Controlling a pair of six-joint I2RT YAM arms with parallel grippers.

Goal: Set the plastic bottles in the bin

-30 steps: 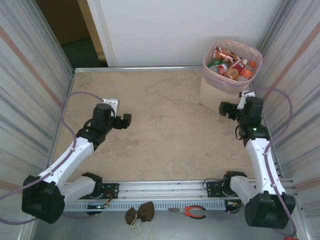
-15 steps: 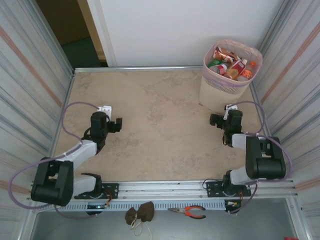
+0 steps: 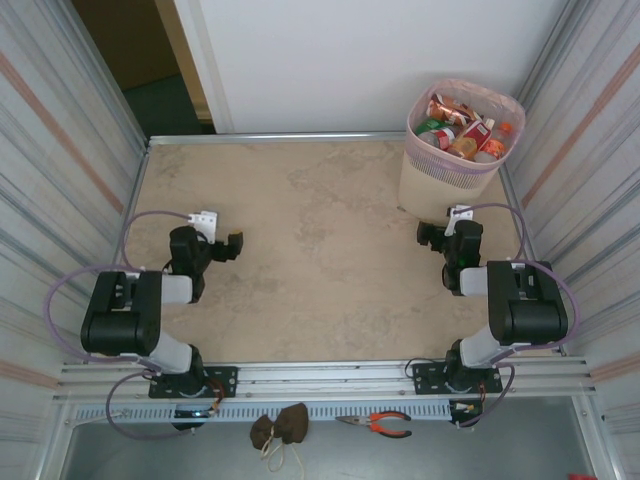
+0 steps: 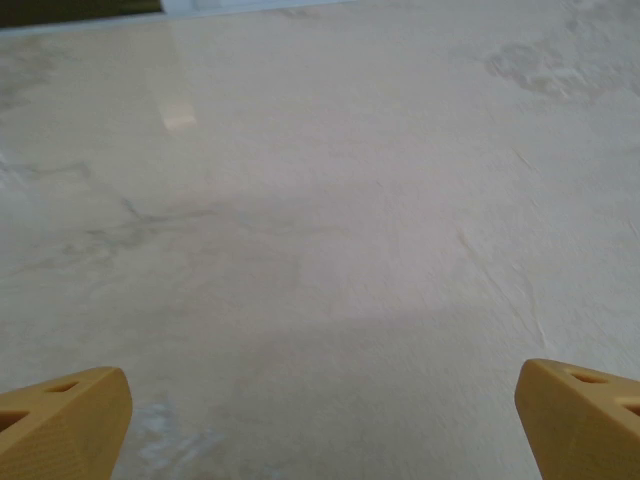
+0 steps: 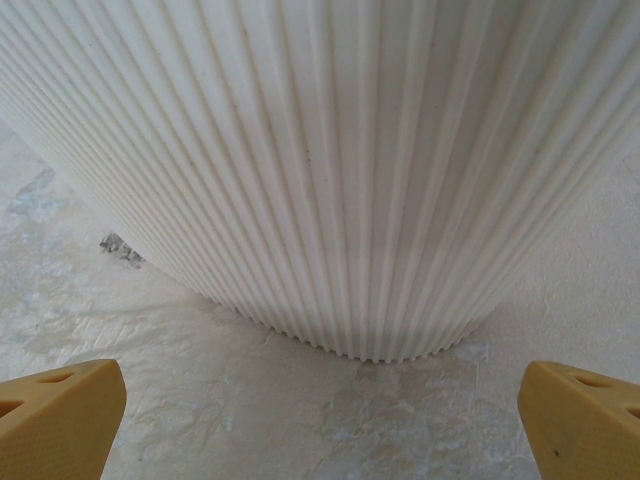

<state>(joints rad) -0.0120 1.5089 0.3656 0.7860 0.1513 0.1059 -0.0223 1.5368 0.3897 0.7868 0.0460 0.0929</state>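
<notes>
The bin [image 3: 440, 178], pink mesh rim over a beige body, stands at the table's far right corner. Several plastic bottles [image 3: 462, 128] lie inside it, heaped to the rim, with red, orange and green showing. My right gripper [image 3: 432, 236] sits low just in front of the bin, open, and its wrist view looks at the ribbed beige wall of the bin [image 5: 330, 170] a short way ahead of the gripper [image 5: 325, 420]. My left gripper [image 3: 236, 243] rests low at the left side, open, with bare tabletop between its yellow fingertips [image 4: 70, 415].
Corrugated metal walls close in the table [image 3: 320, 260] on both sides, and a white panel stands behind it. Orange-handled pliers [image 3: 380, 424] and a small brown bag [image 3: 280, 428] lie below the arms' mounting rail. Both arms are folded back near their bases.
Both arms have folded back toward their bases over the last second. The left gripper drew in and down to the left; the right gripper drew slightly left and lower before the bin. Both stayed open.
</notes>
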